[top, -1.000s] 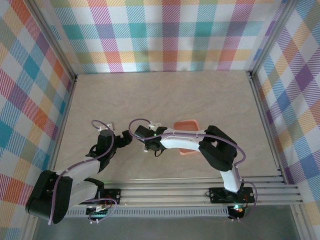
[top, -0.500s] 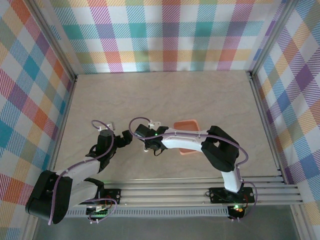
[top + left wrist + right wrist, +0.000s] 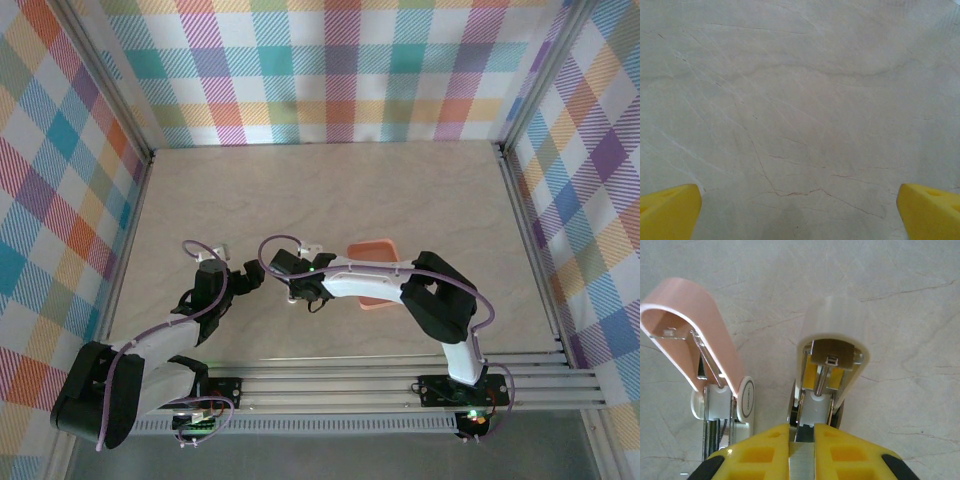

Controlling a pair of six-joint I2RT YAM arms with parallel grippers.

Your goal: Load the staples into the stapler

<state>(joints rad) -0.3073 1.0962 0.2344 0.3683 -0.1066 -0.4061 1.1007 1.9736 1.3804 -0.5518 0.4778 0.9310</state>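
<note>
Right jaws are pinched nearly shut on the grey metal base of the stapler (image 3: 832, 340), centre of the right wrist view. Its pale whitish top is hinged up. The pink-and-white stapler (image 3: 700, 325) sits just beside it at frame left, lid up too. Left jaws are spread wide and hold nothing, with bare desk (image 3: 800, 100) between the fingers (image 3: 667, 210). Salmon tray (image 3: 372, 248) is mid-frame in the top view, partly under the right arm.

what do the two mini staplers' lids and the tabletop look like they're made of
Whitish stapler lid: smooth, faintly translucent plastic, over shiny grey metal inner parts. Pink stapler lid: opaque matte plastic, evenly coloured. Table: pale veined stone look, possibly a printed laminate; cannot tell.
</note>
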